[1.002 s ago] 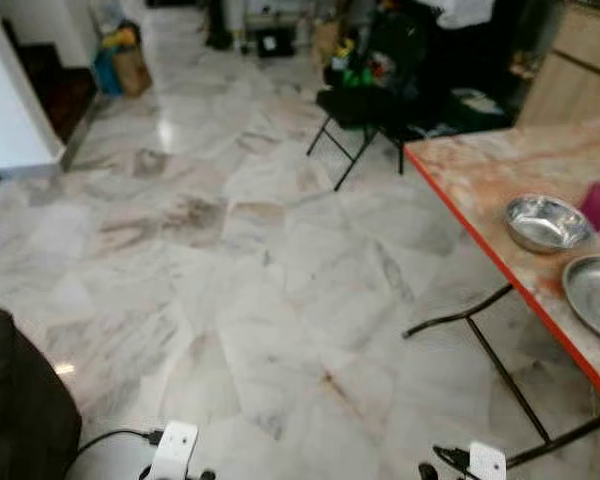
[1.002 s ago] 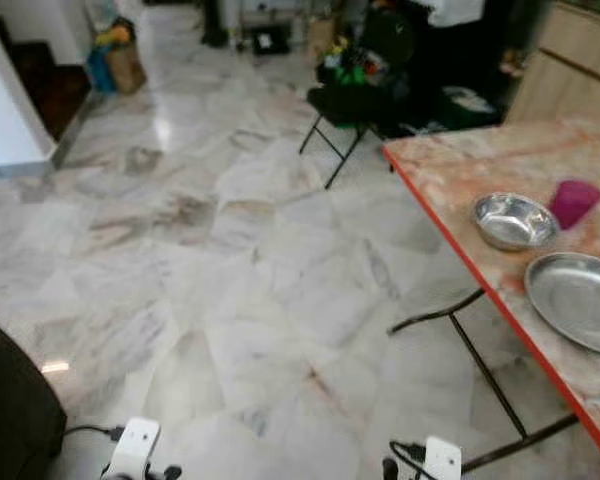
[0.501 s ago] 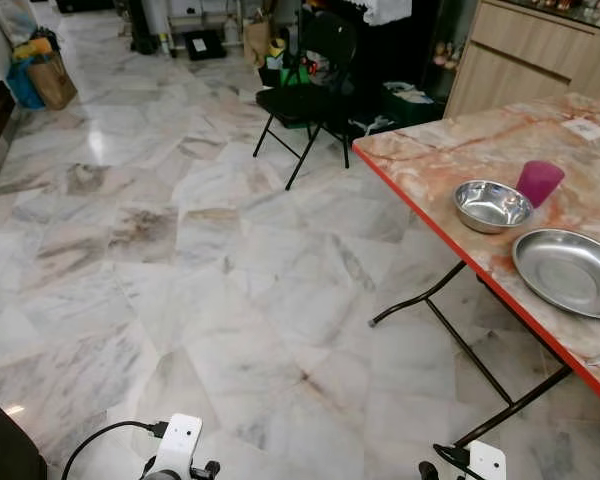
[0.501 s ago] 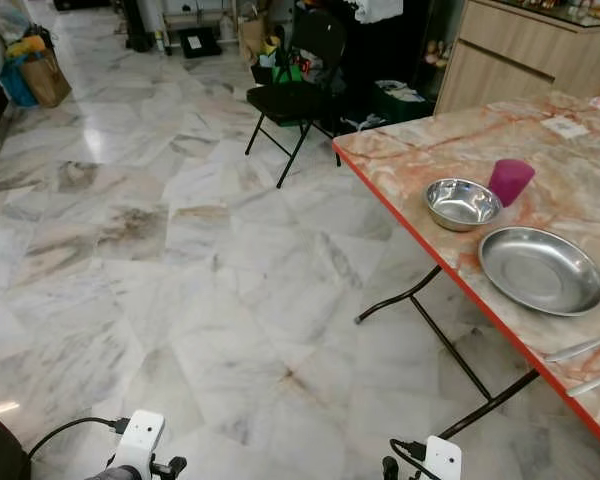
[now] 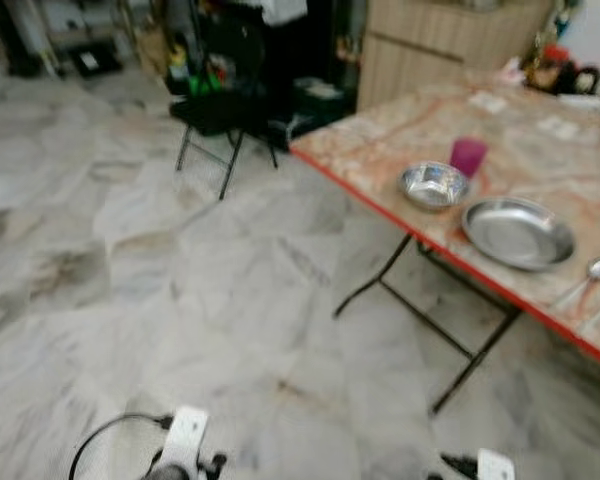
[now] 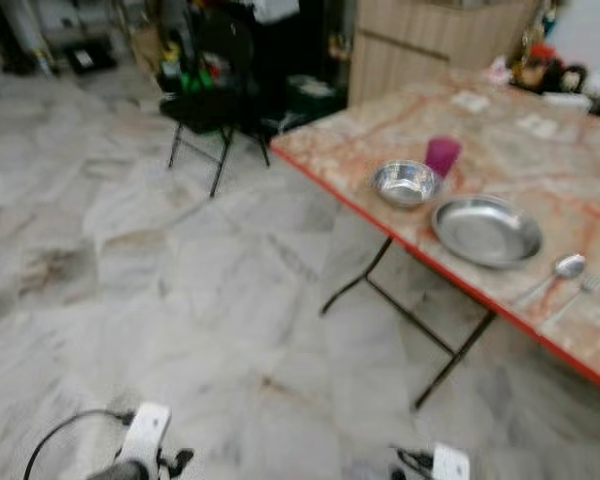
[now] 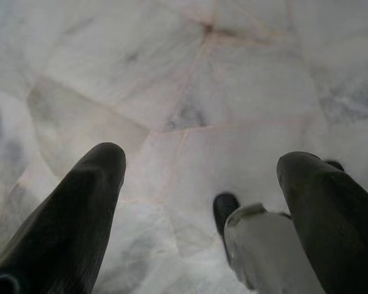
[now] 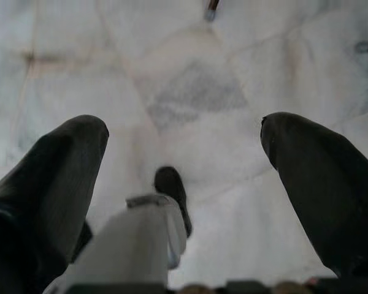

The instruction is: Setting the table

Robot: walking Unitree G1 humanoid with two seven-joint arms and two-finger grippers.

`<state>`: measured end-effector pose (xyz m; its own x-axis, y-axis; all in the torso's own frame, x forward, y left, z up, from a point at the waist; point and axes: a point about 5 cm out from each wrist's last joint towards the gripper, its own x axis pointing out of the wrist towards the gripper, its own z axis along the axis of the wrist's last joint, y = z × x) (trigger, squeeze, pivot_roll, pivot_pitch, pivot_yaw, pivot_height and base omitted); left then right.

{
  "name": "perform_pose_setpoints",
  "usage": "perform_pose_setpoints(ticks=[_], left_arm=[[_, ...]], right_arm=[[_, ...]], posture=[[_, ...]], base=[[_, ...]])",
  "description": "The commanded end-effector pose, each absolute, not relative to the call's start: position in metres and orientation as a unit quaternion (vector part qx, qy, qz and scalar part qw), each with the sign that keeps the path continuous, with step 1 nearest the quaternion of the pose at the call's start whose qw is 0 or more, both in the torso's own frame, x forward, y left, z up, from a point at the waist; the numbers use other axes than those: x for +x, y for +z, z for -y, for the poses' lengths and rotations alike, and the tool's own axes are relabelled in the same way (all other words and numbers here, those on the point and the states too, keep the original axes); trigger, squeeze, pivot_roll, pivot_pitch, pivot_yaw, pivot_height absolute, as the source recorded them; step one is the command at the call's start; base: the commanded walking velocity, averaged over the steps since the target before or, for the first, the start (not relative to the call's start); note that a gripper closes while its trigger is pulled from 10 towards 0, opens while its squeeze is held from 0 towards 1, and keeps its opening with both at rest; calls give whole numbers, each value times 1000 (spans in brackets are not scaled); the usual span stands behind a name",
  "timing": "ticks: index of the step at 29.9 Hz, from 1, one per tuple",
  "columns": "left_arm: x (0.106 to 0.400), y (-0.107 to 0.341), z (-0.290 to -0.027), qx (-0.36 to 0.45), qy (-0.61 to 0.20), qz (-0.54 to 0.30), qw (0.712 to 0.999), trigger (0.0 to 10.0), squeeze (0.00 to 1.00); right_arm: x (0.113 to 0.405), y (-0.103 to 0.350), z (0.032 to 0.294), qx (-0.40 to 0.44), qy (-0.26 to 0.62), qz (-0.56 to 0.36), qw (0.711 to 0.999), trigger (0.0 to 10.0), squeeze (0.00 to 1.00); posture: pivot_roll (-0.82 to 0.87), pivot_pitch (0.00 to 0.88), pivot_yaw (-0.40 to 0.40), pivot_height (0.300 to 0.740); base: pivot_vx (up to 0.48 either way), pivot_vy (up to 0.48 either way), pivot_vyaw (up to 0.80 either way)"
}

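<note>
Here the floor [image 5: 180,290] spreads under both hanging arms; left jaws [image 7: 199,177] and right jaws [image 8: 184,153] gape, empty. Well ahead and right of them, the table [image 6: 500,150] carries plate [image 6: 487,231], bowl [image 6: 406,183], cup [image 6: 441,156], spoon [image 6: 565,268].

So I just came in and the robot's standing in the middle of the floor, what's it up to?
Nothing is being handled yet. Both arms hang low over the pale marble floor; the left gripper and the right gripper are open and empty. Ahead to the robot's right stands the folding table with the orange marbled top. On it are a small steel bowl, a magenta plastic cup just behind the bowl, a wide steel plate and a metal spoon.
</note>
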<state>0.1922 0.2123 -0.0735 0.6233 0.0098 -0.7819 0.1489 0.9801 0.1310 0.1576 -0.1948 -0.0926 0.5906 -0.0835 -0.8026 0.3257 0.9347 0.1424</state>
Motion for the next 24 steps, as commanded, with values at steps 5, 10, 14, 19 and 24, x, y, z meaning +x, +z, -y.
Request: perform_pose_setpoints(ticks=[5, 10, 14, 19, 24], left_arm=[[190, -76, -210, 91, -43, -442, 891, 10000, 0], [192, -74, -210, 92, -46, -439, 892, 10000, 0], [193, -74, -210, 92, -47, -437, 893, 10000, 0], [194, -73, -210, 96, -50, -437, 893, 10000, 0], [195, -73, -210, 95, -50, -435, 894, 10000, 0]], right_arm=[[156, -93, 199, 137, -120, -439, 880, 10000, 0], [156, -93, 199, 138, -122, -438, 880, 10000, 0], [156, -93, 199, 138, -122, -438, 880, 10000, 0], [157, -92, 198, 138, -120, -438, 880, 10000, 0], [158, -92, 196, 138, -117, -438, 881, 10000, 0]], posture=[[51, 0, -6, 740], [48, 0, -1, 740], [48, 0, -1, 740], [50, 0, 1, 740], [47, 0, 3, 740]], base=[[0, 0, -725], [0, 0, -723], [0, 0, -725], [0, 0, -725], [0, 0, -723]])
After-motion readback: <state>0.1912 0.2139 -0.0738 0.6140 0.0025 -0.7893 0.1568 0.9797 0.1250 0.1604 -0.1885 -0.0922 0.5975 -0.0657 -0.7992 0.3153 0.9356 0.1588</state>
